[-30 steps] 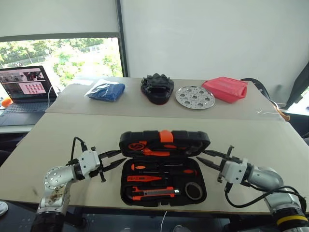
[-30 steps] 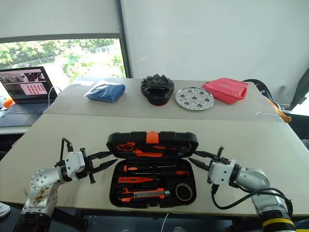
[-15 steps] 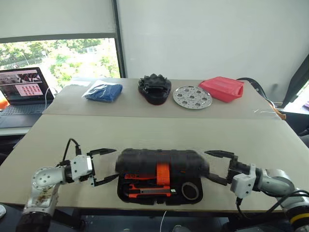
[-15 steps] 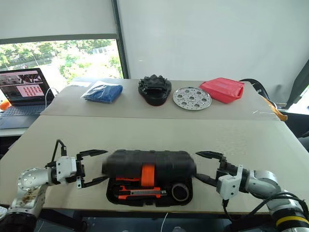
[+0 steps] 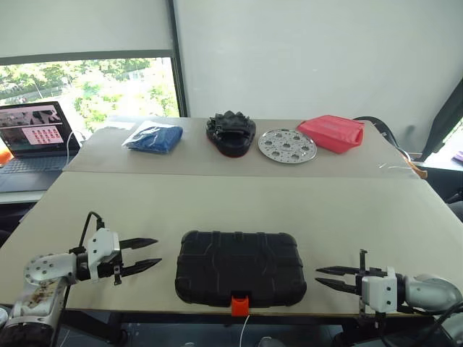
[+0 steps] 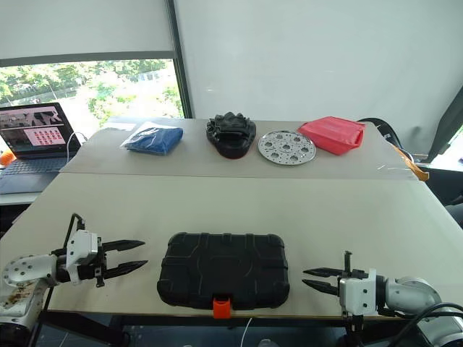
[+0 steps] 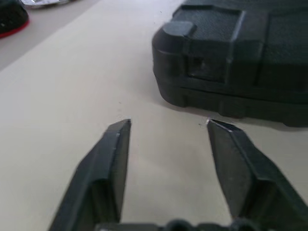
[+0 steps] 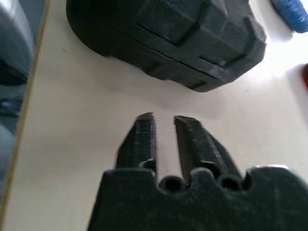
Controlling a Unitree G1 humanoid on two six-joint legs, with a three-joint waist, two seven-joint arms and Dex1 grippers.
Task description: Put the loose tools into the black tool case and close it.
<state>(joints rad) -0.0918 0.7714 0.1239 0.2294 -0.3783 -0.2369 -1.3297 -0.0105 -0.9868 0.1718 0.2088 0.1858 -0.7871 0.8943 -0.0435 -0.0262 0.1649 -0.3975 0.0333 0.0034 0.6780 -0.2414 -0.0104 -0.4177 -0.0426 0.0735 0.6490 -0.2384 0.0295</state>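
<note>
Behind the shut black tool case [image 5: 239, 268]: perforated disc [image 5: 289, 145], blue bundle [image 5: 153, 136].

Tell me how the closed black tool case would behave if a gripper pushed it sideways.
The black tool case lies flat and wide on the table, so it would probably slide, not tip. Its ribbed hard shell looks stiff. With tools inside, it is likely heavyish.

The black tool case [image 5: 239, 267] lies flat and closed in the lower middle of the frame, near the front edge of the bench [image 5: 217, 202]. Its ribbed lid is down, and the small orange latch [image 5: 239, 304] sticks out at the front edge.
</note>
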